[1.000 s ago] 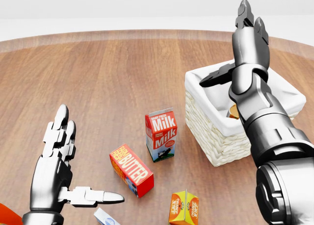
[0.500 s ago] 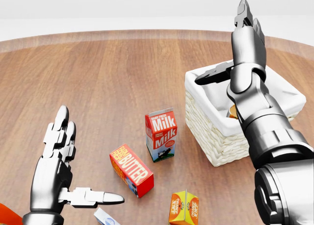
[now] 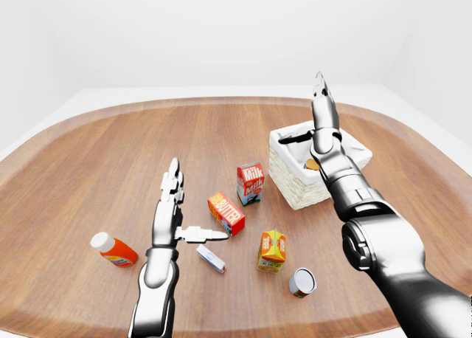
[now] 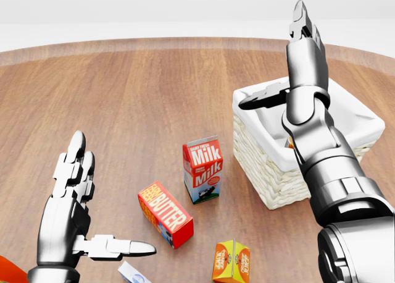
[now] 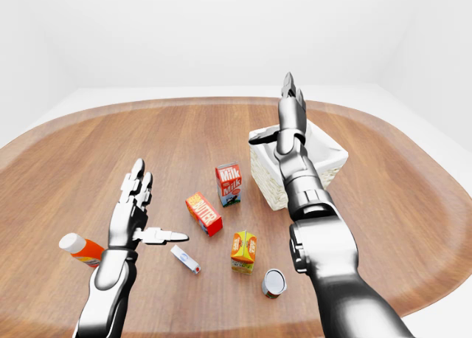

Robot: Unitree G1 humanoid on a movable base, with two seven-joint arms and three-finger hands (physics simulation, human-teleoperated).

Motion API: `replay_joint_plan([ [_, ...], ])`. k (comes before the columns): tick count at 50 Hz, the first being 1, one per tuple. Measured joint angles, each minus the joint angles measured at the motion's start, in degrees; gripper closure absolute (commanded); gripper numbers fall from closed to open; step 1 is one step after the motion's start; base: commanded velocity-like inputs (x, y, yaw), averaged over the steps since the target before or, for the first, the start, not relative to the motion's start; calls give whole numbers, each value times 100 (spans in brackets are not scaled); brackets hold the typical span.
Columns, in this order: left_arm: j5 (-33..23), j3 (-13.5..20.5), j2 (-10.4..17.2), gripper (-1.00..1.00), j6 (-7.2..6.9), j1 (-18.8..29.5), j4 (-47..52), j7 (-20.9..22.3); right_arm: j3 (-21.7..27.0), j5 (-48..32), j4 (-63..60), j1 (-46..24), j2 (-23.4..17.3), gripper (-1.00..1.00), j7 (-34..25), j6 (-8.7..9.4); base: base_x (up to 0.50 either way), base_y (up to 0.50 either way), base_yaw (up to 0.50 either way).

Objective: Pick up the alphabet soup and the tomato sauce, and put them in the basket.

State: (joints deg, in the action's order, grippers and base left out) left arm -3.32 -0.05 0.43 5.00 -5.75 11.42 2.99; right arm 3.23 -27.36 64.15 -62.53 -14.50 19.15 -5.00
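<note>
Your right hand (image 4: 296,60) hangs open and empty above the white wicker basket (image 4: 271,172); your left hand (image 4: 74,202) is spread open too, and a silver-topped can (image 3: 302,282) lies near.

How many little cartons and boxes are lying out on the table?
4: milk carton beside the basket, butter box lower left of it, orange carton below, small white box near the left hand. The arms may hide more.

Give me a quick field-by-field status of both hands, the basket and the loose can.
left robot hand: open, empty, raised above the brown wooden table
right robot hand: open, empty, fingers pointing up over the white wicker basket
basket contents: an orange item partly visible, identity unclear
small silver-topped can: on the table, outside the basket, beside the orange juice carton
</note>
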Motion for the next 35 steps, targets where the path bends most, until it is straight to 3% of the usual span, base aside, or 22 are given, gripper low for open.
replay_joint_plan([
  [25, 10, 19, 1, -100, 0, 41, -98, -42, 6, 41, -2761, 1277, 193, -100, -704, 4, 0, 0, 0],
  [35, 12, 22, 3, -100, 0, 32, -105, -40, 3, 13, -3973, 1895, 351, -100, -998, 138, 0, 0, 0],
])
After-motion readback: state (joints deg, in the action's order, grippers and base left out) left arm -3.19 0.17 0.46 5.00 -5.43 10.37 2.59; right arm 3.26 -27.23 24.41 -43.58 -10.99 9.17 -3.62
